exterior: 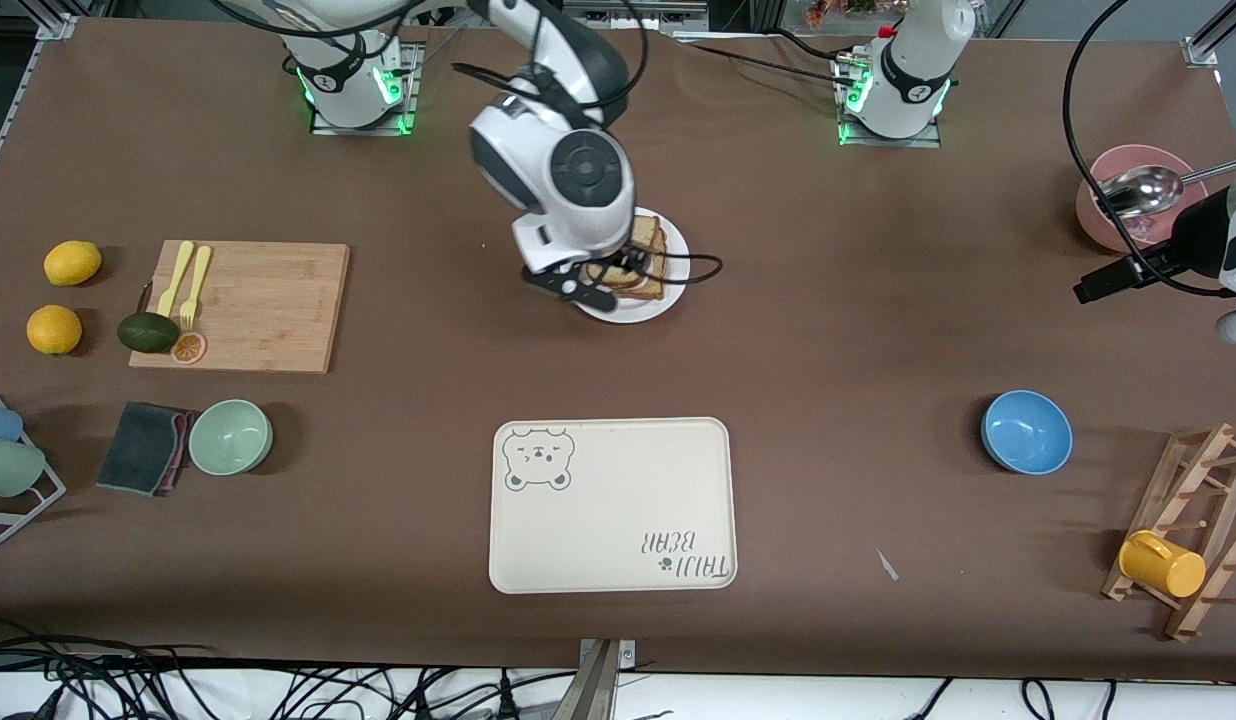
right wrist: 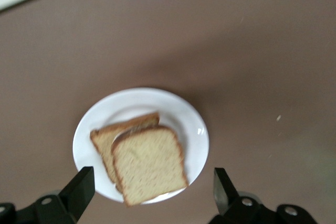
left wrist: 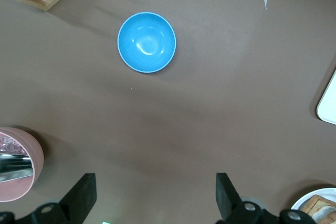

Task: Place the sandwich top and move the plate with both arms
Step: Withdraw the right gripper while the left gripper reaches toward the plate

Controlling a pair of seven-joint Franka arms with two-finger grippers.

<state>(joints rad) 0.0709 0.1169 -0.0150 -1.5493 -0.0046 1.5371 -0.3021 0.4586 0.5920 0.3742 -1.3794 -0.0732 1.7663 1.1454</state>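
Sandwich top [right wrist: 149, 163]: brown speckled bread slice, lying flat on top of the stack on the plate, turned a little against the slice under it; not held by anything.
Lower slice [right wrist: 118, 132]: peeks out from under the sandwich top, with a thin pale edge of something showing between the two.
Plate [right wrist: 105, 114]: small, round, white; sits on the brown table [exterior: 838, 330] about midway between the two arm bases, farther from the front camera than the tray.
Right gripper [right wrist: 149, 195]: up in the air just over the plate and the bread; fingers spread wide, holding nothing.
Left gripper [left wrist: 155, 198]: up in the air over bare table near the pink bowl at the left arm's end; fingers spread wide, holding nothing; arm waiting.
Tray [exterior: 612, 505]: cream, with a bear picture; lies flat, nearer to the front camera than the plate.
Blue bowl [exterior: 1026, 431]: stands alone toward the left arm's end of the table.
Pink bowl [exterior: 1128, 200]: holds a big metal spoon [exterior: 1143, 190].
Wooden rack [exterior: 1193, 530]: at the left arm's end, with a yellow cup [exterior: 1161, 564] on it.
Cutting board [exterior: 243, 305]: toward the right arm's end; yellow fork and knife on it.
Green bowl [exterior: 230, 436]: just beside a dark cloth [exterior: 143, 447].
Lemons [exterior: 72, 262]: two, near the board's end.
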